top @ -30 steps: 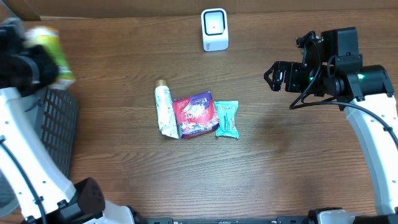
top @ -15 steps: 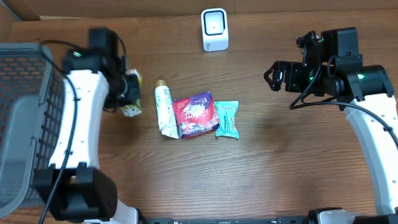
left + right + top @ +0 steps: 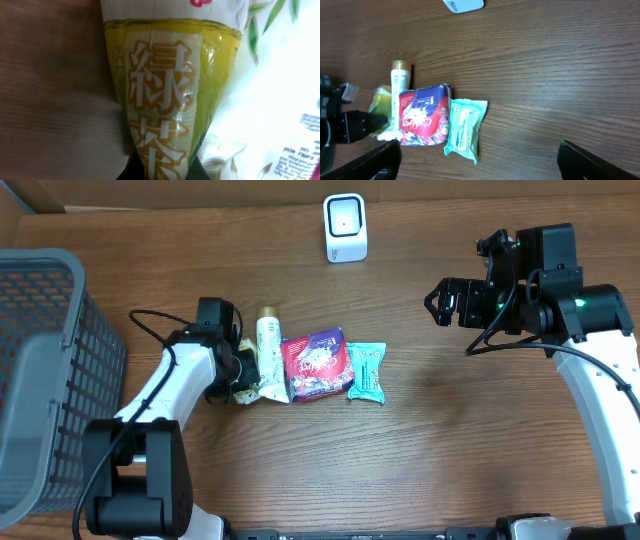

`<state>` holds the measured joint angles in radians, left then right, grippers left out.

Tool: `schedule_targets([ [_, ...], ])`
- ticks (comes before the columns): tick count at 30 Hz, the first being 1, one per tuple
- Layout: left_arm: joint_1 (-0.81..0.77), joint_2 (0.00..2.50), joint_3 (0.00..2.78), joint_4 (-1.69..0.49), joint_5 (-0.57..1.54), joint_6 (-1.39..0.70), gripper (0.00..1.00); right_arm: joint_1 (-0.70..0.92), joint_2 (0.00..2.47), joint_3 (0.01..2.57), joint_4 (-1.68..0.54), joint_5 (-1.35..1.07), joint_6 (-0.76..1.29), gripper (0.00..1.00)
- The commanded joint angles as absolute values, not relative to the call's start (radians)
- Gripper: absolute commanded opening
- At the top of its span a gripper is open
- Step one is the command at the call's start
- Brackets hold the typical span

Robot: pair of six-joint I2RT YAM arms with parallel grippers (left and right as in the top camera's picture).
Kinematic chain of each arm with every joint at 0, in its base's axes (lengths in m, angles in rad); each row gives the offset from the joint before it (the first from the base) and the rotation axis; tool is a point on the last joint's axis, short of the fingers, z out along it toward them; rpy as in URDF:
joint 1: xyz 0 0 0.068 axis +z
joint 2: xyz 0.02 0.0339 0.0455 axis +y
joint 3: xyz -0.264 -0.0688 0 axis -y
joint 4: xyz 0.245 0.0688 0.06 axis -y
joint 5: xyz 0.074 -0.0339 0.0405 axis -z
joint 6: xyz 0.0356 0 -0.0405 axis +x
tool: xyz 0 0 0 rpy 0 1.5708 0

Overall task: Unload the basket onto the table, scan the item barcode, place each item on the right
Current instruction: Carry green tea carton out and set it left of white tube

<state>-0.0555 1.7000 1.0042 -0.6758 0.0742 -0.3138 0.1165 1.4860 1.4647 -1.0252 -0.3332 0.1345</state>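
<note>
One item, the green tea packet, sits pinched in the closed left gripper down beside the white tube, so I judge the setting-down in hand; next, leaving it on the table at the row's left end.

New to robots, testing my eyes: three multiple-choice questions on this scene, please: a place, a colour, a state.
1. Where is the white scanner? A in the basket; B at the table's far edge; C in the right jaws.
2. The pouch between white tube and teal packet is: A black; B orange; C red.
3. The right jaws are: A open, empty; B shut on the tube; C shut on the pouch.
B, it stands beyond the items; C, red wrapper; A, nothing between them.
</note>
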Motion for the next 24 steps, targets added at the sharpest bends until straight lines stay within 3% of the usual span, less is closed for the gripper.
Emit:
schedule_targets([
  [1,-0.110,1.700,0.964,-0.573,0.109,-0.293,0.06,0.111,1.484,1.492,-1.024,-0.331,0.131,1.00],
  [5,-0.176,1.700,0.959,-0.496,0.109,-0.230,0.10,0.111,1.484,1.492,-1.024,-0.331,0.131,1.00],
  [11,-0.274,1.700,0.960,-0.479,0.043,-0.172,0.53,0.111,1.484,1.492,-1.036,-0.331,0.131,1.00],
  [13,-0.273,1.698,0.968,-0.506,0.012,-0.171,0.63,0.111,1.484,1.492,-1.042,-0.331,0.131,1.00],
  [22,-0.149,1.660,1.286,-0.877,-0.007,-0.172,0.96,0.111,1.484,1.492,-1.078,-0.331,0.135,1.00],
  [24,-0.121,1.648,1.427,-0.989,-0.007,-0.171,0.98,0.111,1.486,1.489,-1.100,-0.331,0.151,1.00],
])
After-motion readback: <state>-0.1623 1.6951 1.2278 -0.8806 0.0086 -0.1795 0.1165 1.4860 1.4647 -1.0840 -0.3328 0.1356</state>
